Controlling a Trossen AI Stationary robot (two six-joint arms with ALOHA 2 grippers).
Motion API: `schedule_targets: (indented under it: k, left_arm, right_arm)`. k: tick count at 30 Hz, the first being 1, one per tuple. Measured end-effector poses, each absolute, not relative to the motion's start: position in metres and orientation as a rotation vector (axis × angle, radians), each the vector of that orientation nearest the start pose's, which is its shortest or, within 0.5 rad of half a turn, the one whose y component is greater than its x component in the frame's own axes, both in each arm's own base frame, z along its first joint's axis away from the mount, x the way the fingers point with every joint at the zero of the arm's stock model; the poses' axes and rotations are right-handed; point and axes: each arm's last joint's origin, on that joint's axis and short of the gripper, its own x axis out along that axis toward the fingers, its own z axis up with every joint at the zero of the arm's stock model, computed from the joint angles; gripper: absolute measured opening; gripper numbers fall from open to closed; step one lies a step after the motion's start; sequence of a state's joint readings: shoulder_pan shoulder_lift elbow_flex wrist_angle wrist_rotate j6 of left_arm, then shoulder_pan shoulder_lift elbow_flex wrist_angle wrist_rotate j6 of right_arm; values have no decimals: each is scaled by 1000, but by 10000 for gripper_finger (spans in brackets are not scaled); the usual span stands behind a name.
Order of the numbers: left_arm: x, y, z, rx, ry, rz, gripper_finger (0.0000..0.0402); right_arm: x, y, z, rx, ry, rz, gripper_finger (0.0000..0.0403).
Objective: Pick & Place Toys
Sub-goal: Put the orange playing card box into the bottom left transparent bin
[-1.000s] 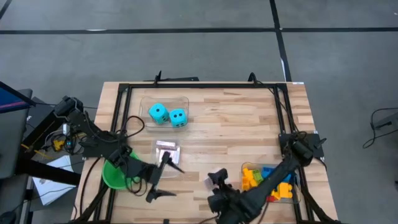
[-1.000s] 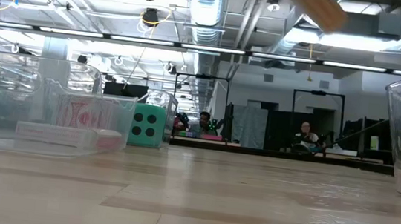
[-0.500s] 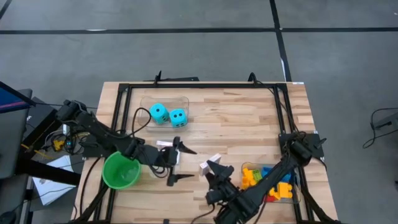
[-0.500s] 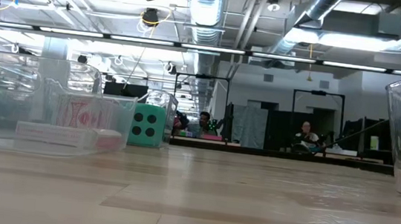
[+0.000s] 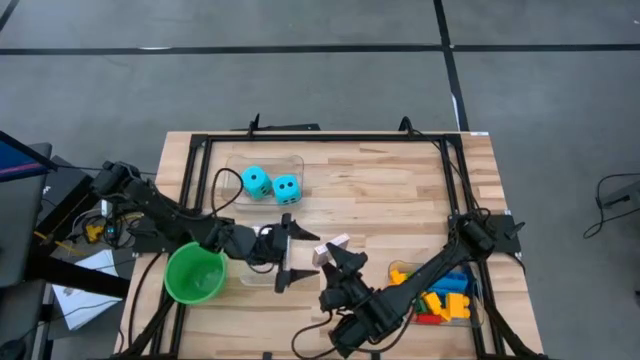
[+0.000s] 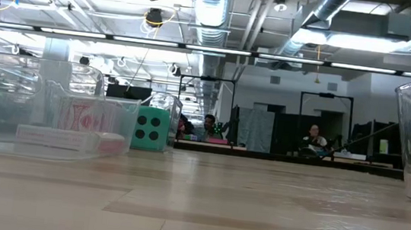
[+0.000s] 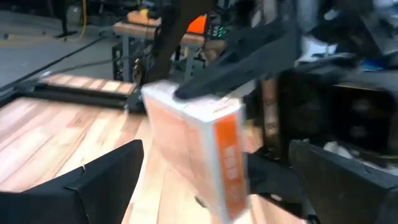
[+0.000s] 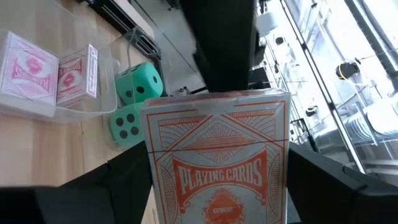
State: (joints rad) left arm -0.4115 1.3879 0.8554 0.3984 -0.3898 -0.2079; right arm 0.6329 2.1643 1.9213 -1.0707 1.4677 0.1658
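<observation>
The right arm runs from its base at the table's right edge diagonally toward the near centre, elbow low over the bin of bricks [image 5: 437, 297], wrist turned up toward the table's middle. The right gripper [image 5: 336, 256] is clamped on a pack of playing cards [image 5: 331, 247]; in the right wrist view the pack [image 8: 217, 165] stands upright between the two dark fingers, its orange-and-white face reading "PLAYING CARDS". The pack is held above the table surface, near the centre of the front half. The left arm extends from its base at the table's left edge across the green cup [image 5: 194, 275], forearm roughly level, wrist pointing toward the right gripper. The left gripper [image 5: 288, 250] has its jaws spread wide, one finger on each side of the approach line, tips just beside the held pack but not closed on it; the left wrist view shows the pack [image 7: 200, 149] tilted between those fingers with the right gripper's dark finger across its top. Directly under the left gripper lies a clear bin holding further card packs [image 8: 48, 73]. Farther back, two cyan dice [image 5: 269, 184] sit side by side in a second clear bin [image 5: 297, 162] near the table's rear left.
</observation>
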Motion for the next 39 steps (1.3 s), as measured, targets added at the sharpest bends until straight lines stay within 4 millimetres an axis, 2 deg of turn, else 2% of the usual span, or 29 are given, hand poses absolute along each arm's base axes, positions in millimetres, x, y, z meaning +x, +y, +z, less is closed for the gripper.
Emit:
schedule_targets:
  k: [7, 11, 15, 19, 21, 25, 27, 30, 34, 39]
  left_arm:
    - [303, -101, 265, -191, 113, 52, 395]
    - [304, -97, 265, -201, 113, 68, 359]
    - [304, -96, 266, -205, 111, 68, 272]
    - [304, -96, 266, -207, 114, 68, 137]
    - [304, -96, 266, -210, 119, 68, 61]
    - [303, -94, 262, -123, 152, 104, 59]
    - [301, -91, 260, -90, 183, 180, 59]
    - [291, -82, 263, -56, 229, 305, 59]
    - [276, -74, 268, -37, 303, 341, 59]
    - [245, -72, 278, -41, 406, 334, 59]
  right_arm:
    - [386, 230, 257, -1046, 619, -759, 300]
    - [386, 230, 257, -1048, 620, -759, 300]
    - [386, 230, 257, -1047, 619, -757, 300]
    - [387, 229, 257, -1051, 623, -758, 300]
    - [386, 231, 256, -1063, 626, -753, 313]
    - [383, 237, 258, -1031, 599, -747, 376]
    - [380, 242, 258, -1028, 591, -737, 388]
    - [375, 249, 257, -1043, 584, -720, 376]
    - [364, 258, 260, -1069, 572, -700, 358]
    - [333, 258, 276, -1044, 511, -712, 351]
